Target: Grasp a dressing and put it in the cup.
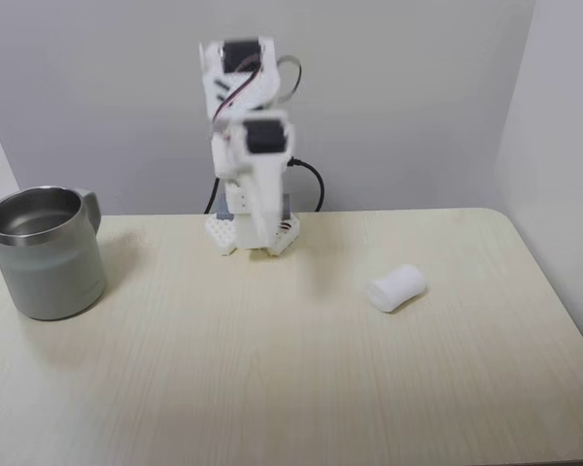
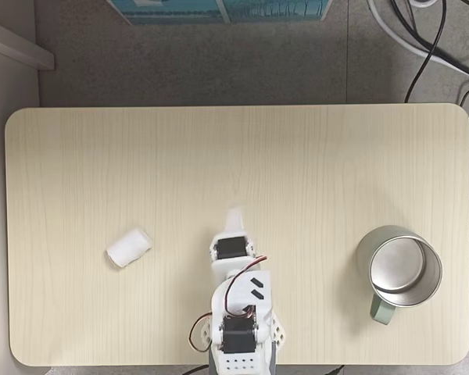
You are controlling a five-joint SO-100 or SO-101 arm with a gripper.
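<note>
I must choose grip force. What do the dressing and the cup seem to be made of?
Dressing: soft white gauze or cotton, judging by its matte, slightly squashed roll shape. Cup: apparently steel, with a shiny rim and inside and a matte grey-green coated body.

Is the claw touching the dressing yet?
Apart. In a fixed view from above, the claw sits well to the right of the dressing, with bare table between them.

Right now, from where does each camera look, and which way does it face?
A fixed view: stands low at the table's front edge, facing the arm and the wall behind; cup left, dressing right.
Another fixed view: hangs above, looking straight down on the table; the arm at the bottom edge, cup right, dressing left.
Both share arm, cup, dressing, mirrored.
</note>
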